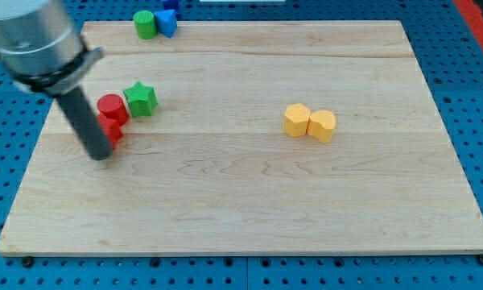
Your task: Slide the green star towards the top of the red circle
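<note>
Green star [141, 98] sits touching the red circle's [112, 108] right, slightly farther; my tip [101, 153] rests near-left of the circle, beside a second red block [113, 130]; no hand to open or close; best circle around right, then nudge the star far-left gently.

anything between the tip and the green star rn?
Yes: in the camera view the red circle sits between my tip and the green star, touching the star. A second red block lies beside the rod.
</note>
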